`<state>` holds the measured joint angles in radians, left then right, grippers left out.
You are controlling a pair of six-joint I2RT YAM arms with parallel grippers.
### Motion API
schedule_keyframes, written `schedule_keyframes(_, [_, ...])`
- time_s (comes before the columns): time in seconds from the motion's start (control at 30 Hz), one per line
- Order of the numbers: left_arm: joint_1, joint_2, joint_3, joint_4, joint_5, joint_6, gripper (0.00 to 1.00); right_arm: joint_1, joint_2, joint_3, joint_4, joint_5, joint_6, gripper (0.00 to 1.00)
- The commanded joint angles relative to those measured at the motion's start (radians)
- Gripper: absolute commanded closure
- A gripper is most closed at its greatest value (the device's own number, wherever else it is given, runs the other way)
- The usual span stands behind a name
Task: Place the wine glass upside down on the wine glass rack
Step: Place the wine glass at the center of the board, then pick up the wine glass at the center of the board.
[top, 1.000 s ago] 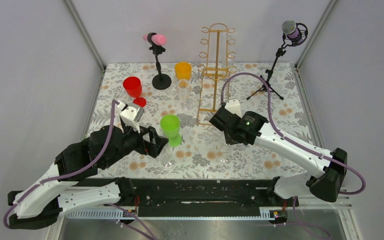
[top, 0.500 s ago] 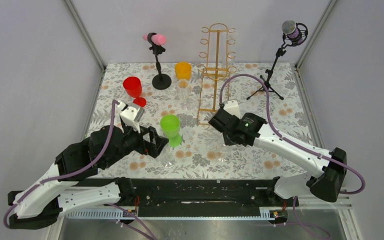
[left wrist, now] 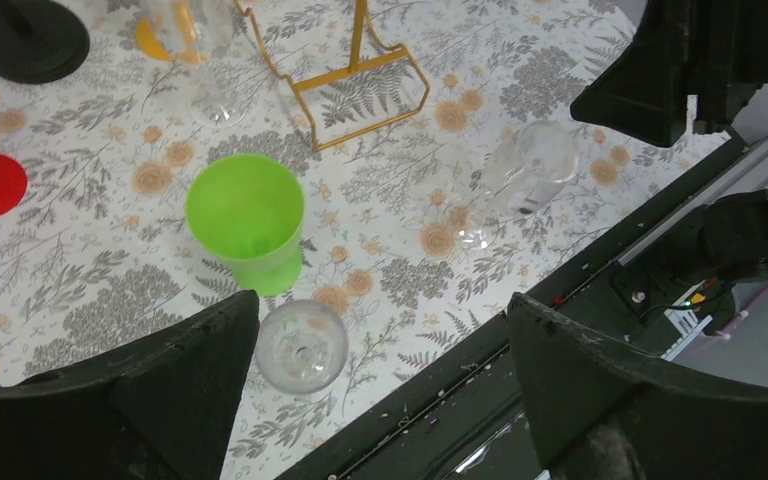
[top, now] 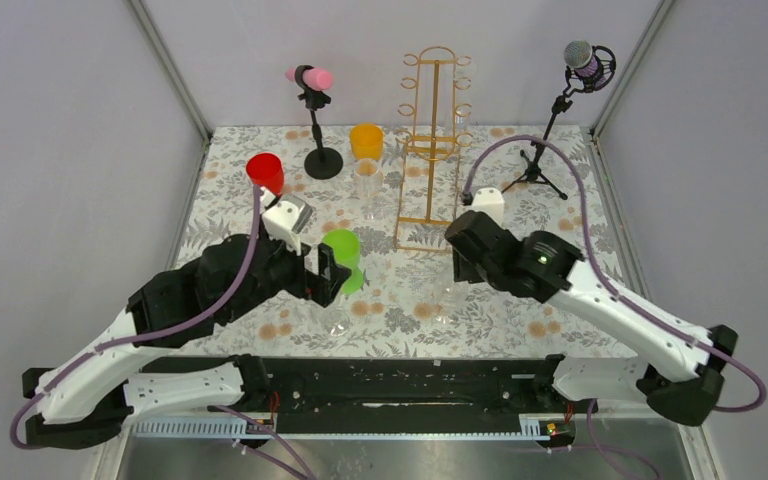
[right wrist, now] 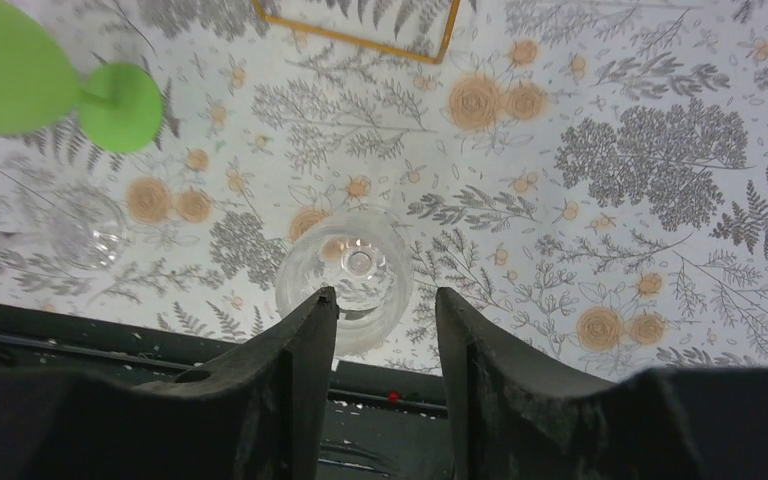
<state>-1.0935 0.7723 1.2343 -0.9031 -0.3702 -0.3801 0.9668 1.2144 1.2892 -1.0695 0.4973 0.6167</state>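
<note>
Parted right fingers [right wrist: 295, 380] hover over a wine glass [right wrist: 352, 268]; left fingers [left wrist: 160, 395] spread wide. Best to centre on its stem before pinching.

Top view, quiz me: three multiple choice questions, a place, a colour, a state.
1. The wine glass rack stands A. between the pink microphone and the purple microphone B. by the left arm's base C. at the near edge
2. The coloured glass nearest the left gripper is A. red B. green C. orange
3. The left gripper is A. shut on the rack B. shut on a glass C. open
1 A, gold wire rises there; 2 B, green glass beside it; 3 C, jaws far apart.
</note>
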Motion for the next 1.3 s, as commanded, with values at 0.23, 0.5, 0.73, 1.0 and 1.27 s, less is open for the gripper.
schedule_keyframes(0.23, [0.003,0.338,0.133,0.218,0.184,-0.010,0.11,-0.090,-0.427,-0.072,0.013,0.139,0.163,0.50])
schedule_keyframes(0.5, [-0.011,0.589,0.225,0.217,0.270,-0.059,0.19,-0.441,-0.497,-0.290,0.139,-0.203,0.114,0.50])
schedule_keyframes(0.73, [-0.048,0.703,0.275,0.218,0.278,-0.059,0.21,-0.461,-0.530,-0.362,0.183,-0.218,0.132,0.49])
schedule_keyframes(1.0, [-0.050,0.811,0.325,0.185,0.222,-0.049,0.24,-0.464,-0.588,-0.394,0.172,-0.196,0.142,0.49])
schedule_keyframes(1.27, [-0.032,0.879,0.364,0.166,0.223,-0.039,0.42,-0.464,-0.611,-0.425,0.168,-0.201,0.146,0.49])
